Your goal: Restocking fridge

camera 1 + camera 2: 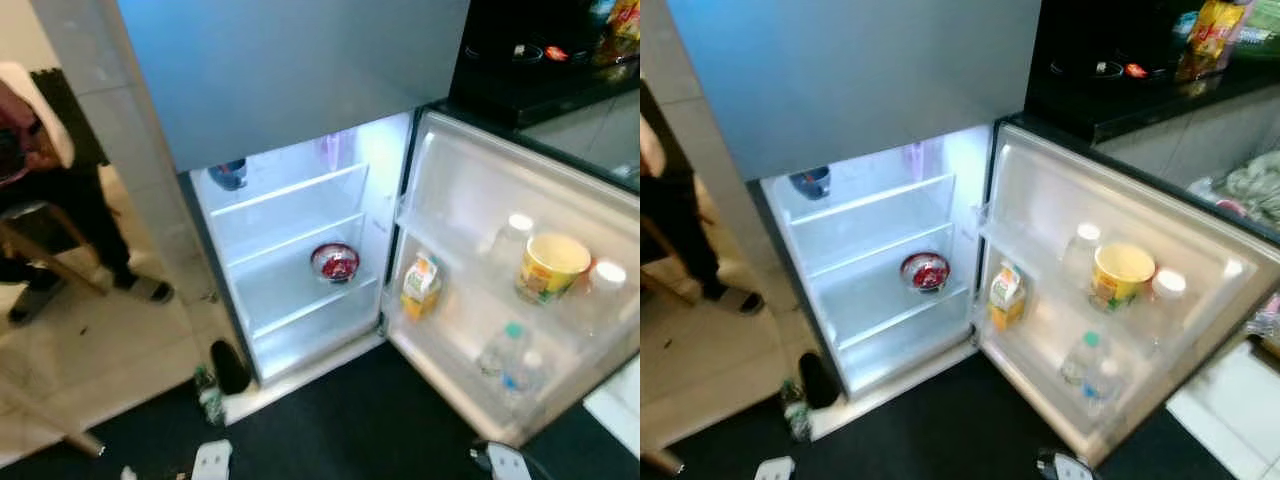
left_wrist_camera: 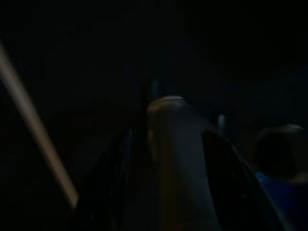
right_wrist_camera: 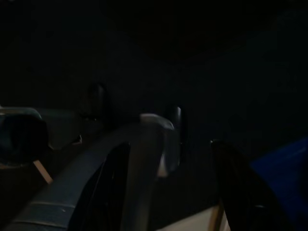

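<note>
The fridge (image 1: 300,80) stands in front of me with its lower door (image 1: 520,200) swung open to the right. Inside, a bowl of red food (image 1: 335,262) rests on the lowest glass shelf, and a dark blue item (image 1: 229,174) sits at the top left. The door racks hold a juice carton (image 1: 421,284), a yellow tub (image 1: 550,266), white-capped containers (image 1: 513,236) and clear bottles (image 1: 505,355). Both arms hang low in the dark. My left gripper (image 2: 163,159) and right gripper (image 3: 163,159) are only dim shapes in the wrist views.
A person (image 1: 40,190) sits on a wooden chair at the left. A small bottle (image 1: 208,392) and a black object (image 1: 230,366) lie on the floor by the fridge's left corner. A dark counter (image 1: 540,70) with packets runs behind the door.
</note>
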Motion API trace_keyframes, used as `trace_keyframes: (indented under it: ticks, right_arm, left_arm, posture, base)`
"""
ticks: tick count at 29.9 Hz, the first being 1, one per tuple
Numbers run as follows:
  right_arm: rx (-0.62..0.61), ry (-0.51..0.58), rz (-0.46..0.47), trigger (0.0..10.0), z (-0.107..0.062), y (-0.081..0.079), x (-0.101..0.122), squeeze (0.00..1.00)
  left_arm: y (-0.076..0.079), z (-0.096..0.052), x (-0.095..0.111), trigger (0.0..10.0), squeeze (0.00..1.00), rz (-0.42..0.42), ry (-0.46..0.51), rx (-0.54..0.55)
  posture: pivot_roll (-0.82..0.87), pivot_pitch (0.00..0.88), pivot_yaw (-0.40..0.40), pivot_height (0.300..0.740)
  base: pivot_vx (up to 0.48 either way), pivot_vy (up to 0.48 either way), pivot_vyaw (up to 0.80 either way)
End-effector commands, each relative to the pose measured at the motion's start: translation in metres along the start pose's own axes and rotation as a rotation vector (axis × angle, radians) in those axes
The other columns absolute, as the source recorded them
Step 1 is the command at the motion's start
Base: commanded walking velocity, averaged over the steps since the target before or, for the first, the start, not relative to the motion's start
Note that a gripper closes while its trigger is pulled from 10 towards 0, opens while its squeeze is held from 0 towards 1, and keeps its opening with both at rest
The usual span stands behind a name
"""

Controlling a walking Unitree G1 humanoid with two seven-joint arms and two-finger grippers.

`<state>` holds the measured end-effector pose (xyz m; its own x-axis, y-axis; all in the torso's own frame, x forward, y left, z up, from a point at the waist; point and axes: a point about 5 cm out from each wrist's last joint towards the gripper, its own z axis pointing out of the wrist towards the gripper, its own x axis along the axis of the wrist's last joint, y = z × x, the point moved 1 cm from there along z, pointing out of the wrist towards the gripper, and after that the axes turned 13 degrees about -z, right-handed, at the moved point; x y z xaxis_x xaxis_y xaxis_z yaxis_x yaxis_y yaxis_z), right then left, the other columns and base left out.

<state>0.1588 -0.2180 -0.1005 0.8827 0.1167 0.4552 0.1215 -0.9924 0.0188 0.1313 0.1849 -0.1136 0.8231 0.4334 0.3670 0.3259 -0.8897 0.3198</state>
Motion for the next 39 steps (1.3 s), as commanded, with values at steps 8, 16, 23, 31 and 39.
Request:
trace_keyframes:
  ticks: [8, 16, 23, 31, 39]
  right_arm:
    - [0.014, 0.02, -0.01, 10.0, 0.001, -0.001, 0.006, 0.0]
    - [0.021, 0.034, -0.013, 10.0, 0.0, 0.0, 0.01, 0.0]
    - [0.03, 0.042, 0.005, 10.0, 0.0, 0.0, 0.01, 0.0]
    - [0.037, 0.051, 0.016, 10.0, 0.001, -0.001, 0.011, 0.0]
    - [0.074, 0.082, 0.035, 10.0, 0.0, -0.002, 0.014, 0.0]
  left_arm:
    - [-0.004, -0.001, 0.008, 10.0, 0.0, 0.02, 0.02, 0.001]
    - [-0.002, -0.001, 0.005, 10.0, 0.0, 0.015, 0.011, -0.009]
    - [-0.001, 0.0, 0.003, 10.0, 0.0, 0.017, 0.003, -0.013]
    - [0.001, 0.0, 0.001, 10.0, 0.0, 0.021, 0.0, -0.015]
    - [0.002, 0.0, 0.001, 10.0, 0.0, 0.018, -0.001, -0.019]
  posture:
    - [-0.03, 0.0, 0.043, 0.74]
    - [-0.04, 0.0, 0.042, 0.74]
    - [-0.04, 0.0, 0.047, 0.74]
    - [-0.04, 0.0, 0.048, 0.74]
    - [-0.04, 0.0, 0.048, 0.74]
  base:
    - [0.0, 0.0, 0.0]
    - [0.0, -0.396, 0.0]
    - [0.0, -0.405, 0.0]
    - [0.0, -0.27, 0.0]
    - [0.0, -0.385, 0.25]
